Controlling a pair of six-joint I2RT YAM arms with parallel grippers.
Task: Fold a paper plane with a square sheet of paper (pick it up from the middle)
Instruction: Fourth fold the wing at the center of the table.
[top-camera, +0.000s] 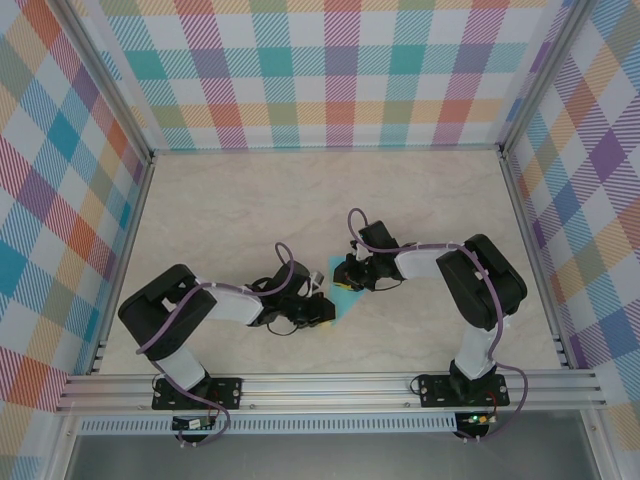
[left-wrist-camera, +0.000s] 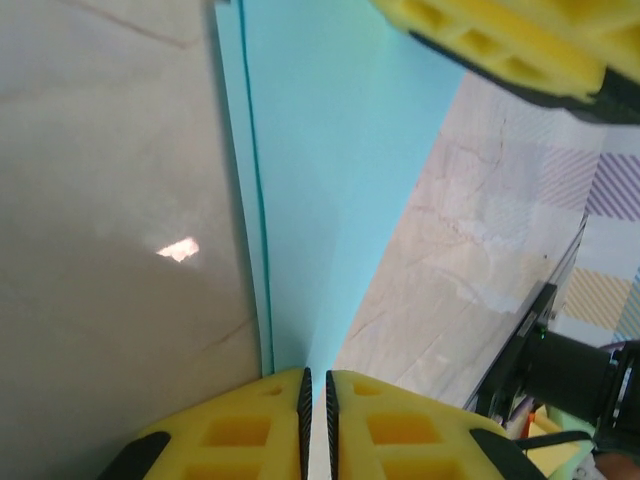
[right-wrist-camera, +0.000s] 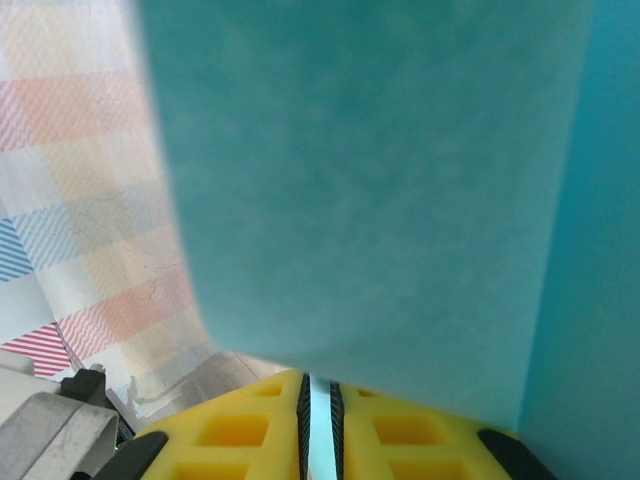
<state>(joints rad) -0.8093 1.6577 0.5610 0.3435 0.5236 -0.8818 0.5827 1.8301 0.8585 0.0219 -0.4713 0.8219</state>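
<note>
Cataloguing by size, largest first.

- Walls (top-camera: 330, 70): pastel check, closing off three sides of table.
- Table (top-camera: 300, 200): pale marbled top, glossy, with one bright glint in left wrist view.
- Rail (top-camera: 330, 385): aluminium, along near edge, carrying both arm bases.
- Right arm (top-camera: 470, 285): black and white, bent at elbow, reaching leftward to mid-table.
- Left arm (top-camera: 185, 310): same build, reaching rightward to mid-table, purple cable looped along it.
- Paper (left-wrist-camera: 330, 180): teal, thin, at mid-table between the two wrists.
  - Extending from one gripper to the other.
  - Doubled strip with a darker crease line down its left side in left wrist view.
  - Broad flat face close before right wrist camera, with a second, deeper-toned layer at right.
  - Contact with table not determinable.
- Right gripper (right-wrist-camera: 318, 410): yellow fingers with black pads, jaws drawn nearly together.
  - Only a thin slot between them, teal showing inside it.
  - Slightly open at one end of paper.
  - Seen also at top of left wrist view, at paper's far end.
- Left gripper (left-wrist-camera: 317, 400): same yellow fingers, jaws likewise all but closed.
  - Narrow end of paper running down into the slit.
  - Not clamped on that end.
</note>
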